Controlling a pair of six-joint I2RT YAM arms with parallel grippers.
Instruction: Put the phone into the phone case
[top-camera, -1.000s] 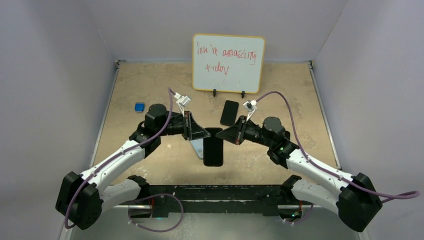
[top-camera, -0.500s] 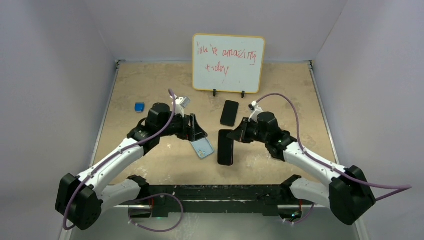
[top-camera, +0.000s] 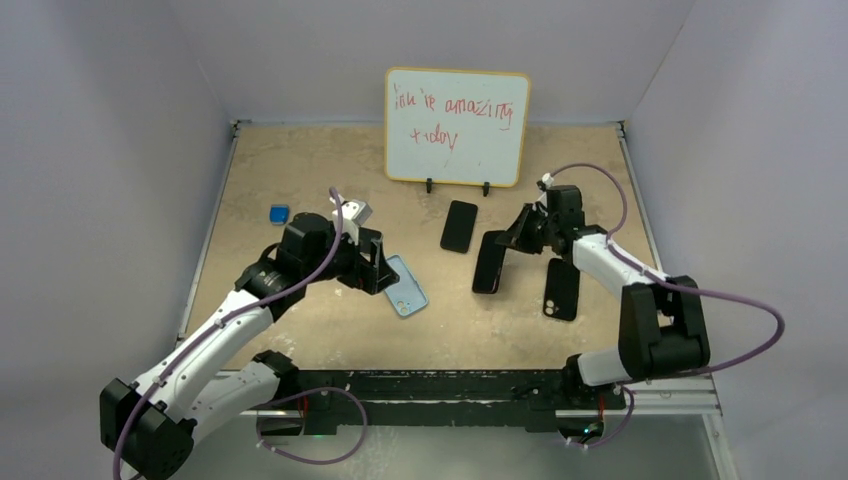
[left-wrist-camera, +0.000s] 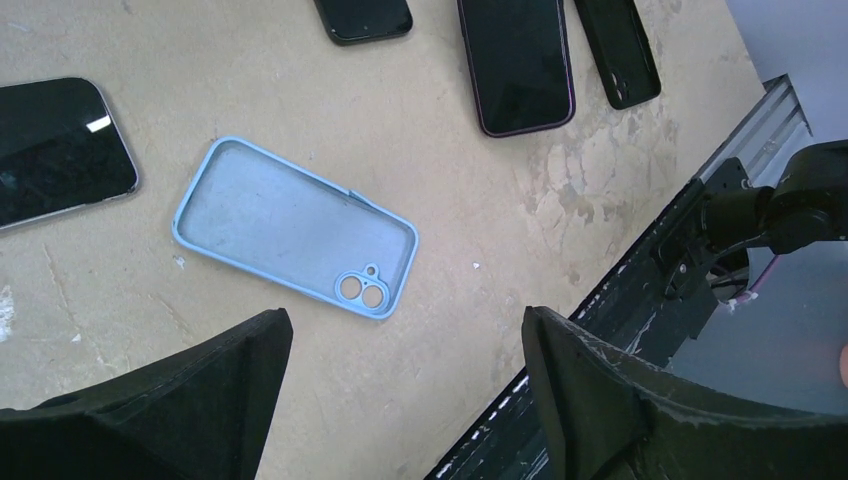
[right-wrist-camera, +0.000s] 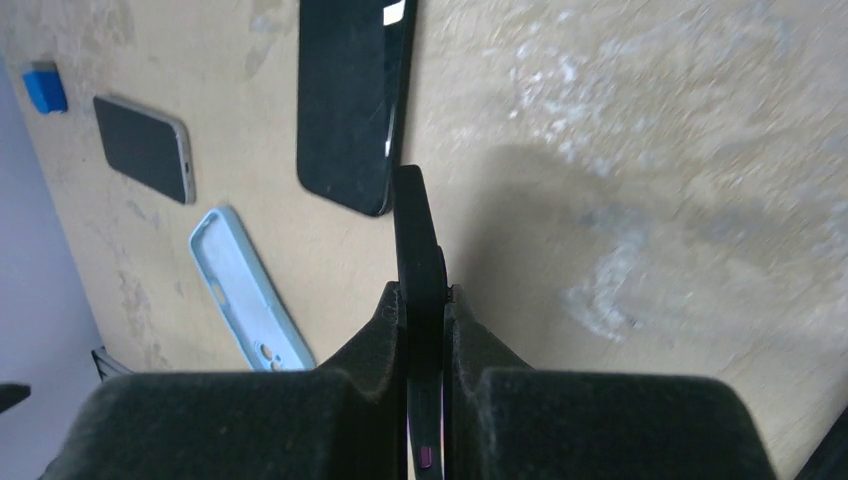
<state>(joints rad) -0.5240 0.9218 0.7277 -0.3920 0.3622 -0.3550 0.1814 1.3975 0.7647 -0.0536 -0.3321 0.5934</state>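
Observation:
The light blue phone case (top-camera: 405, 286) lies flat on the table with its hollow side up, and its camera cutout faces the near edge. In the left wrist view the phone case (left-wrist-camera: 295, 228) lies just beyond my fingertips, free of them. My left gripper (top-camera: 380, 262) (left-wrist-camera: 402, 315) hangs open and empty right beside it on the left. My right gripper (top-camera: 515, 240) (right-wrist-camera: 421, 295) is shut on the far end of the phone (top-camera: 488, 262), seen edge-on (right-wrist-camera: 418, 250). The phone's reddish rim shows in the left wrist view (left-wrist-camera: 515, 60).
An all-black phone (top-camera: 460, 225) lies left of the held one and a dark slab with camera lenses (top-camera: 562, 288) to its right. A silver-rimmed phone (left-wrist-camera: 55, 150) lies beyond the case. A blue cube (top-camera: 279, 213) sits far left and a whiteboard (top-camera: 457, 126) stands at the back.
My left gripper opened and let go of the phone, and the arm drew back left. My right arm carried the phone away to the right.

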